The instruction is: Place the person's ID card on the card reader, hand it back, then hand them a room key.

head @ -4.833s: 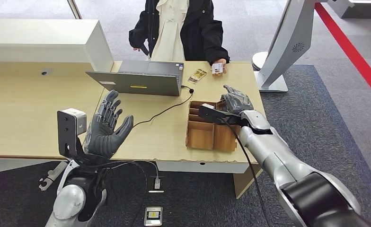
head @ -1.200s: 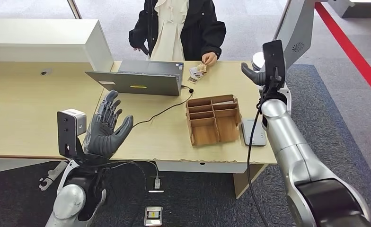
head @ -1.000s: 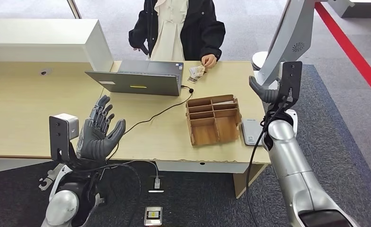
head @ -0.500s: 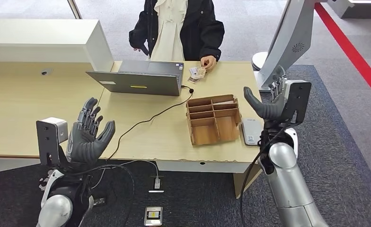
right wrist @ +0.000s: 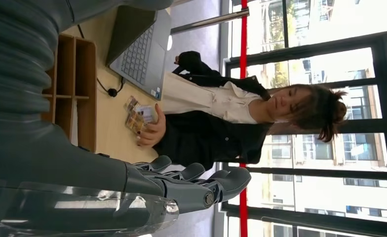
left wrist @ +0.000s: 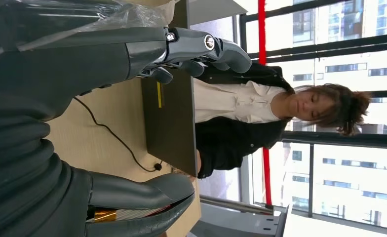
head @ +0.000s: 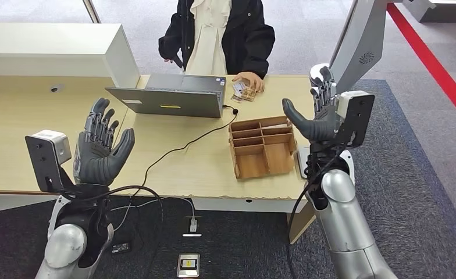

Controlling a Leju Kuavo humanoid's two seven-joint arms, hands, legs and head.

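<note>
The person stands across the desk with a hand (head: 249,81) resting on a small stack of cards (head: 241,89) beside the laptop; the cards (right wrist: 138,116) lie under that hand in the right wrist view too. My right hand (head: 317,119) is raised, fingers spread, holding nothing, over the desk's right end. It hides most of the grey card reader (head: 299,163), of which only a sliver shows beside the organizer. My left hand (head: 100,145) is raised with its fingers apart over the desk's front left, also holding nothing.
A wooden compartment organizer (head: 263,147) sits on the light wood desk (head: 202,168) between my hands. An open laptop (head: 173,96) stands at the back with a black cable (head: 179,148) trailing to the front edge. A white kiosk base (head: 359,40) stands at far right.
Both hands have risen. My right hand came back from the far right and now stands in front of the card reader. The person's hand has settled flat on the cards.
</note>
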